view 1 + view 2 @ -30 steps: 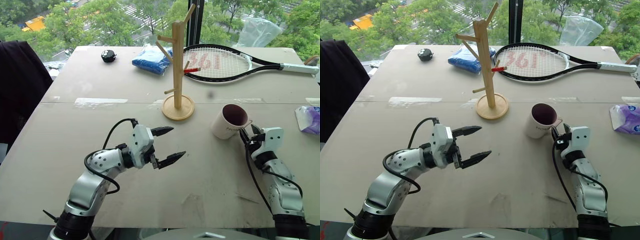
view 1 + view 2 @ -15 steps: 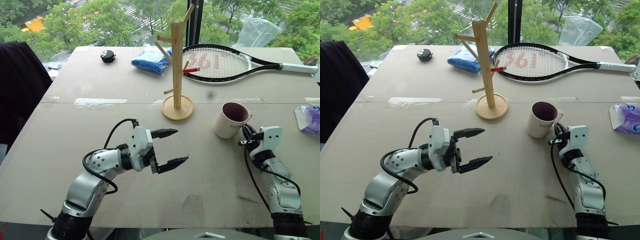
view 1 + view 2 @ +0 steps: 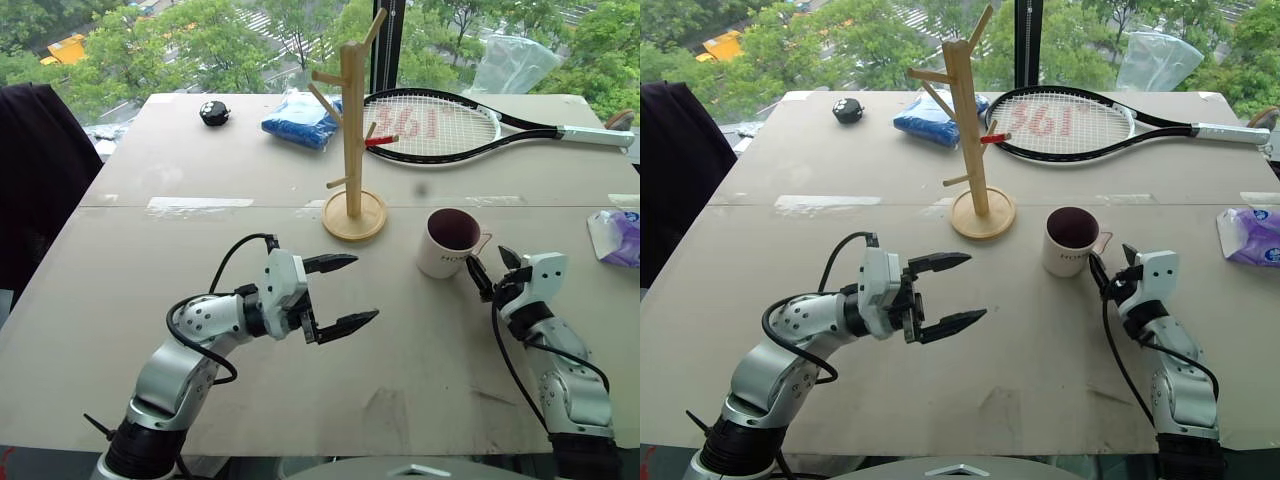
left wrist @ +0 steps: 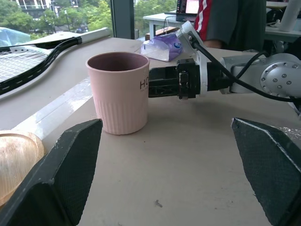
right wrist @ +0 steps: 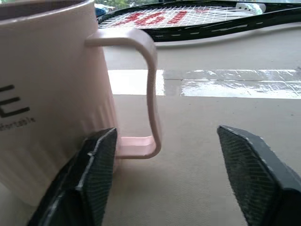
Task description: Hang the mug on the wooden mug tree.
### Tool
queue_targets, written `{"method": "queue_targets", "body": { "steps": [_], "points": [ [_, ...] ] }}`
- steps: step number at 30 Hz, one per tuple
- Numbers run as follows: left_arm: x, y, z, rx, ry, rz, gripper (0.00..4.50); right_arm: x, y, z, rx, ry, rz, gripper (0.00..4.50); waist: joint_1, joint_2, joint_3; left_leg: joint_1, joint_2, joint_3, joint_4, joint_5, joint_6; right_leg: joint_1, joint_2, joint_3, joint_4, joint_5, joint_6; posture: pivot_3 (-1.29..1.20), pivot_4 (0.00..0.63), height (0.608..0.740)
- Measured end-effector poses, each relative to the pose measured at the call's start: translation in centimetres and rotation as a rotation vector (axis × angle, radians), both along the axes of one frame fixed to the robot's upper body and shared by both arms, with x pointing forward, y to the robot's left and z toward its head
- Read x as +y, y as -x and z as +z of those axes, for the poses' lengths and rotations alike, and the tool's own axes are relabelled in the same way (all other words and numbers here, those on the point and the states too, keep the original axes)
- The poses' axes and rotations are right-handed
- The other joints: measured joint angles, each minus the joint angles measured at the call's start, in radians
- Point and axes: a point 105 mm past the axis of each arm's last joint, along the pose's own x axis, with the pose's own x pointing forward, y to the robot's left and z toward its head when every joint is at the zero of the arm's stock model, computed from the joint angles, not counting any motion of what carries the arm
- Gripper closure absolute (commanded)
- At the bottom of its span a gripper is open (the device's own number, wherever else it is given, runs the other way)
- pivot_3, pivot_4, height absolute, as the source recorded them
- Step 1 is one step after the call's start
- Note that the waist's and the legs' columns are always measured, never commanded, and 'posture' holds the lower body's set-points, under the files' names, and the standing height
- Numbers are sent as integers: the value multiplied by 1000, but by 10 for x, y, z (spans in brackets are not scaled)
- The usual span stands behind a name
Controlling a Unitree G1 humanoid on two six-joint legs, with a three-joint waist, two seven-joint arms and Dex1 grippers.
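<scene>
Mug [image 3: 447, 242] upright on the table [image 3: 150, 240], toward the right edge, apart from the wooden mug tree [image 3: 353, 130] standing nearer the middle. Right gripper [image 3: 486, 268] just beside the mug's handle, fingers spread wide, gripping nothing. Left gripper [image 3: 343, 293] above the near half of the table, fingers parted wide, empty. Tennis racket [image 3: 440, 123] along the far edge.
</scene>
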Motion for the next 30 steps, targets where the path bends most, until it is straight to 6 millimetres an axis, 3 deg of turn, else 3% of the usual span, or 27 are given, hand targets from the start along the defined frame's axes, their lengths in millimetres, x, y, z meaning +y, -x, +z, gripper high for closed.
{"method": "queue_targets", "body": {
  "steps": [14, 24, 30],
  "points": [
    [-24, 8, 5, 18, 27, -114, 0, -5, -23, -7, 31, -18, 47, 55, 0, -1, 0, 1, 0, 0, 0, 0, 0, 0, 2, 4, 0, 0, 0, 0, 150, 740],
    [-23, 6, 2, 10, 7, -102, 0, 10, -27, -7, 6, -76, 95, 4411, 1, -1, 0, 1, 0, 0, 0, 0, 0, 0, 2, 5, 0, 0, 0, 0, 150, 740],
    [-22, 0, -1, 2, -2, -59, 0, 11, -27, -7, 5, -70, 105, 4411, 0, -1, 0, 2, 0, 0, 0, 0, 0, 0, 2, 5, 0, 0, 0, 0, 150, 740]
  ]
}}
